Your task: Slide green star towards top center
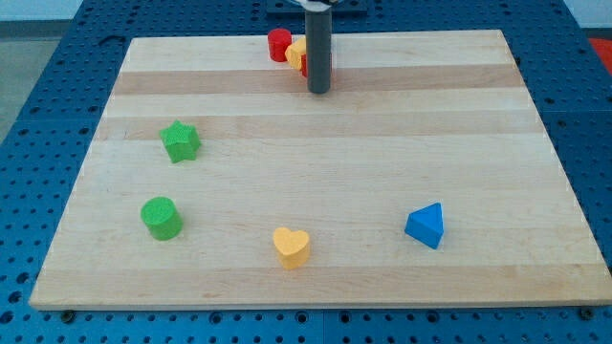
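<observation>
The green star (181, 141) lies on the wooden board (382, 153) at the view's left, a little above mid-height. My tip (318, 91) rests on the board near the top centre, far to the upper right of the star. Right behind the rod sits a cluster of blocks: a red cylinder (278, 44), a yellow block (297, 50) and a red block (305, 66) that the rod partly hides.
A green cylinder (161, 217) stands at the lower left, below the star. A yellow heart (292, 247) lies at the bottom centre. A blue triangle-shaped block (426, 225) lies at the lower right. A blue perforated table surrounds the board.
</observation>
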Controlling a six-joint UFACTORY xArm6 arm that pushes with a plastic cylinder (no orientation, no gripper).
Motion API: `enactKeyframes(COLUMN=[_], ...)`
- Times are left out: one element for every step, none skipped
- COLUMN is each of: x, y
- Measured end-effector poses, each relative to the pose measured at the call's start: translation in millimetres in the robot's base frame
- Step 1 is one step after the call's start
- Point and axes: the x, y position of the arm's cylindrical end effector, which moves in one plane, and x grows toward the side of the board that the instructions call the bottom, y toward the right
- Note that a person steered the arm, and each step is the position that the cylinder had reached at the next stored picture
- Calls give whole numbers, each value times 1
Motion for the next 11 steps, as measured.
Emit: enactKeyframes(x=[39, 55, 63, 57, 45, 45, 46, 78, 119, 126, 122], y=[-19, -44, -77, -93, -120, -168, -193, -210, -212, -198, -184])
